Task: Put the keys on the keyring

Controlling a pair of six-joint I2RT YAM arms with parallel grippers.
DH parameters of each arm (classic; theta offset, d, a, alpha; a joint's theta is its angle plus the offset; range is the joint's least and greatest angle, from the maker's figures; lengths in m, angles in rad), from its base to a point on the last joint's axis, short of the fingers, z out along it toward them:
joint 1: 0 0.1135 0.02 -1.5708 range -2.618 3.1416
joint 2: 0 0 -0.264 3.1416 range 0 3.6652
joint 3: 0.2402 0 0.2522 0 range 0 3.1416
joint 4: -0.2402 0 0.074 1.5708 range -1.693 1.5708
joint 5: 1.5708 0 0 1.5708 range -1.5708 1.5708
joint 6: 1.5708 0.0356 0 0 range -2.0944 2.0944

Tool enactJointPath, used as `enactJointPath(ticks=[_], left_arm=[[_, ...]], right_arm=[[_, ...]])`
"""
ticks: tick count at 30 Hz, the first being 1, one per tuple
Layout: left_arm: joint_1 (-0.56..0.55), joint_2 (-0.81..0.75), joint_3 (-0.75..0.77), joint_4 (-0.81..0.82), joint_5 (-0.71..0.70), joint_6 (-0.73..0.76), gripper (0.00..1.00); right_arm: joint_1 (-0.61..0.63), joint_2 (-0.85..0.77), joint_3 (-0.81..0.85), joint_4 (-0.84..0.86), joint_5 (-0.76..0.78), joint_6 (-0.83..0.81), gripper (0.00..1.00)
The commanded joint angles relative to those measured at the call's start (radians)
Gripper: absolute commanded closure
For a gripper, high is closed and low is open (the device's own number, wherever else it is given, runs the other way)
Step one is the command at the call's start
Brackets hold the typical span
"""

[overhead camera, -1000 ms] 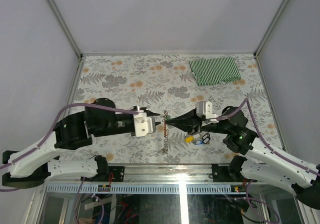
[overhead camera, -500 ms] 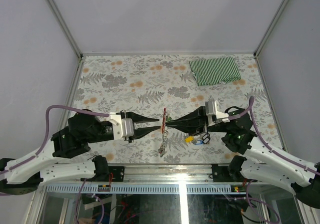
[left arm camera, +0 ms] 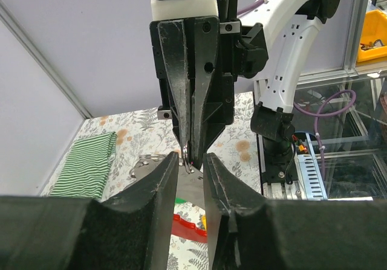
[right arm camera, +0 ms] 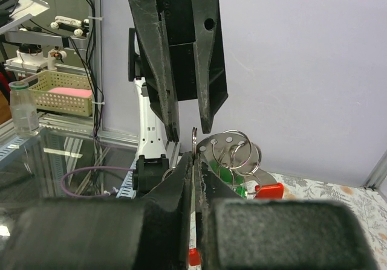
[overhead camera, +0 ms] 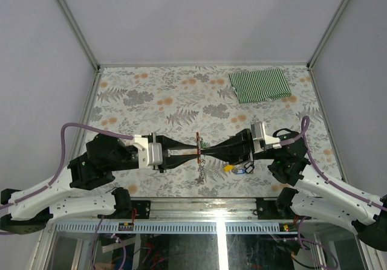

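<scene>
My right gripper (overhead camera: 203,151) is shut on the keyring, pinching a thin silver ring (right arm camera: 195,139) edge-on at its tips. The red clip (overhead camera: 198,141) stands at those tips and the chain (overhead camera: 201,171) hangs below. My left gripper (overhead camera: 195,153) meets it head-on, slightly open, its fingers (left arm camera: 162,182) either side of the ring (left arm camera: 188,162) without touching it. The clip (left arm camera: 188,226) shows under the left fingers. The keys, yellow (overhead camera: 228,168) and blue (overhead camera: 242,170), sit under the right wrist. A green key head (right arm camera: 233,177) with wire rings shows beside the right finger.
A folded green-striped cloth (overhead camera: 260,84) lies at the back right of the floral table (overhead camera: 151,95). Grey walls close in the left, right and back. The metal frame rail (overhead camera: 199,205) runs along the near edge between the arm bases.
The left arm turned and stretched right until its fingertips reached the keyring, its jaws narrowing a little. The right gripper drew back slightly with the keyring, still shut. The keys stayed put.
</scene>
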Motion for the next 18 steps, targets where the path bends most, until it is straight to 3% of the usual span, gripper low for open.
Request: enactJointPath(ticks=[1,14,18], left_arm=[[-0.002,0.000,-0.002,0.060,0.006,-0.018,0.76],[-0.003,0.027,0.002,0.057,0.008,-0.024,0.83],[-0.002,0.032,0.006,0.051,0.007,-0.020,0.98]], right_arm=[[0.008,-0.021,0.045,0.103,-0.021,0.011,1.00],[0.008,-0.024,0.049,0.105,-0.032,0.018,1.00],[0.008,-0.026,0.048,0.092,-0.030,0.010,1.00]])
